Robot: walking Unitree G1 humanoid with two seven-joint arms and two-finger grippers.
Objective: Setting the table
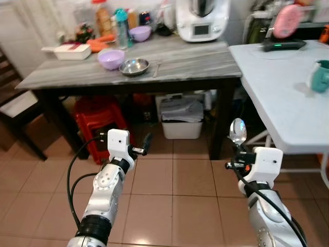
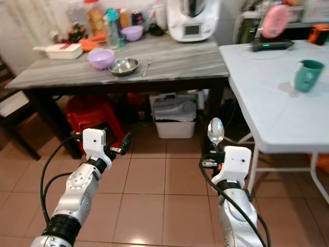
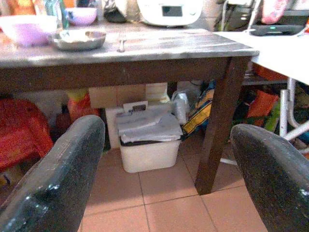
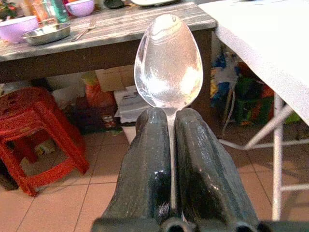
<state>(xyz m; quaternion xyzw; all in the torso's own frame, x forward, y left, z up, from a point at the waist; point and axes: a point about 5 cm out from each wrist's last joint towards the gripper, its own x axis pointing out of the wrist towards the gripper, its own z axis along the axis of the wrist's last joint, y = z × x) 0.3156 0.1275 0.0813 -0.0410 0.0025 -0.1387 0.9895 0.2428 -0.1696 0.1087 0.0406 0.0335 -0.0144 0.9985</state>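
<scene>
spoon (image 4: 168, 63) upright, clamped in right tool (image 4: 175, 126) nr white bench (image 1: 277, 92); left tool (image 3: 164, 164) spread wide, holding nothing.

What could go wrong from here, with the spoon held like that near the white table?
1. The right pincer grips the spoon only by its thin handle, bowl upright and free, so it might twist or slip during walking.
2. The white table edge sits close beside the right arm; the raised spoon could knock it on approach.
3. The teal cup stands on that table; a careless placing motion could tip it.
</scene>
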